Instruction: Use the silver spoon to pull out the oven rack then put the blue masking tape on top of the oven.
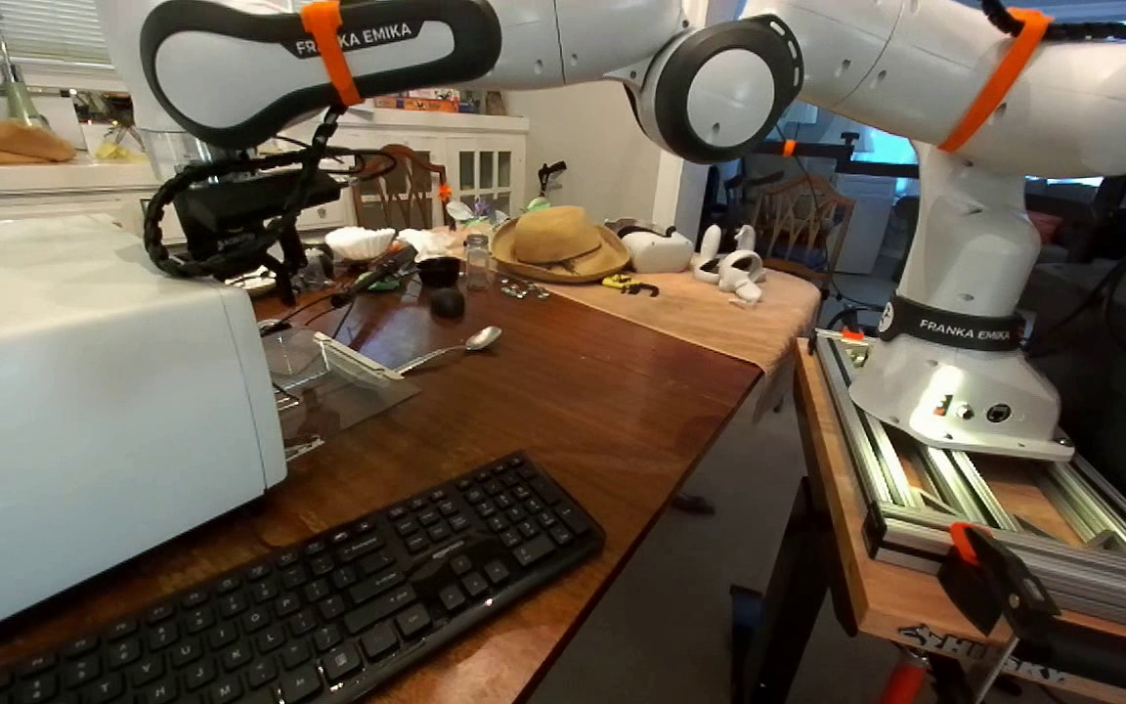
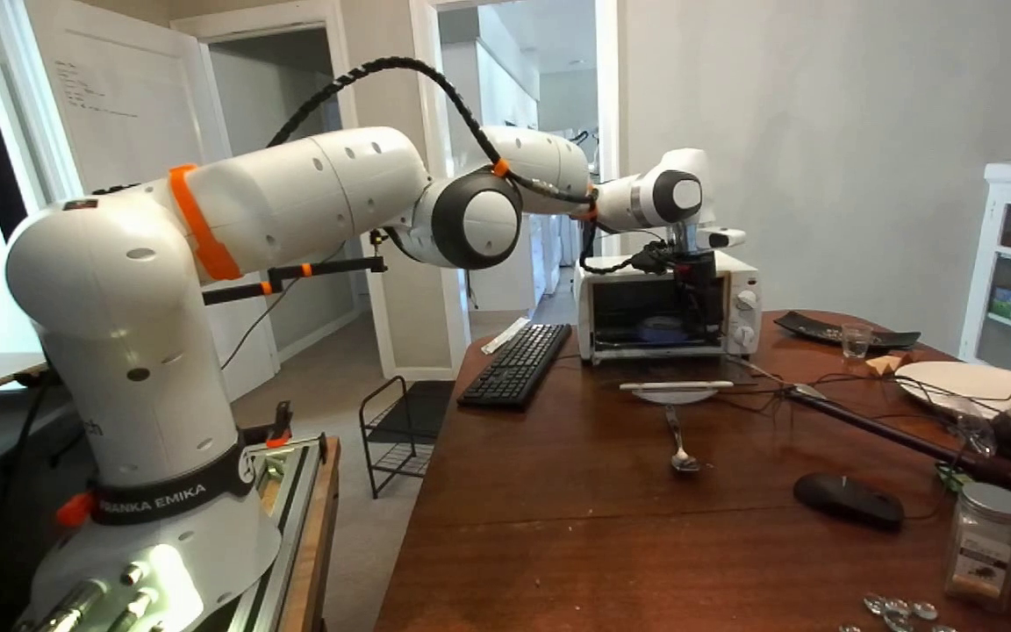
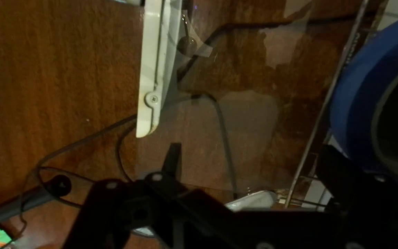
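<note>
The blue masking tape [image 2: 662,333] sits inside the oven [image 2: 740,281]; the wrist view shows its ring up close, with the wire edge of the oven rack [image 3: 310,143] beside it. The claw [image 3: 250,152] is spread wide, one side near the tape. In both exterior views the silver spoon [image 2: 679,449] lies on the surface [image 2: 514,491], handle toward the white door bar [image 2: 677,386]; only the wrist view reveals a screw [image 3: 153,99] in that bar.
</note>
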`<act>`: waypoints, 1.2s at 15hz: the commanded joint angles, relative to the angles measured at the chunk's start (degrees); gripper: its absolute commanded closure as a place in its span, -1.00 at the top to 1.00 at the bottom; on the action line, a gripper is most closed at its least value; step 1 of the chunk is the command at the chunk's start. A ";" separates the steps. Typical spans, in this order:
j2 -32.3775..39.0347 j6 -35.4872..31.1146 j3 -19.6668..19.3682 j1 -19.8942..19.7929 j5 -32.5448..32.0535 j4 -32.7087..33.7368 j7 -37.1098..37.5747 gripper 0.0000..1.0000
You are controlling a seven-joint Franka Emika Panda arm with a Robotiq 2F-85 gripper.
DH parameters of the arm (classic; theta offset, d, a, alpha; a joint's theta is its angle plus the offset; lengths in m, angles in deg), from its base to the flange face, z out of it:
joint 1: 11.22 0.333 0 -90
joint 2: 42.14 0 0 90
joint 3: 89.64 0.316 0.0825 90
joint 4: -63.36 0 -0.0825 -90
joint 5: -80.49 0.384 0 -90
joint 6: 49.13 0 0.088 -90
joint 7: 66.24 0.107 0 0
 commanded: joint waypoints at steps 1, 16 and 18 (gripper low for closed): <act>2.09 -3.56 -0.07 0.63 0.57 1.20 -1.15 1.00; 0.48 -4.73 -1.15 -0.10 0.88 0.30 8.43 1.00; 0.34 -6.86 -1.05 -0.22 0.90 0.32 9.38 1.00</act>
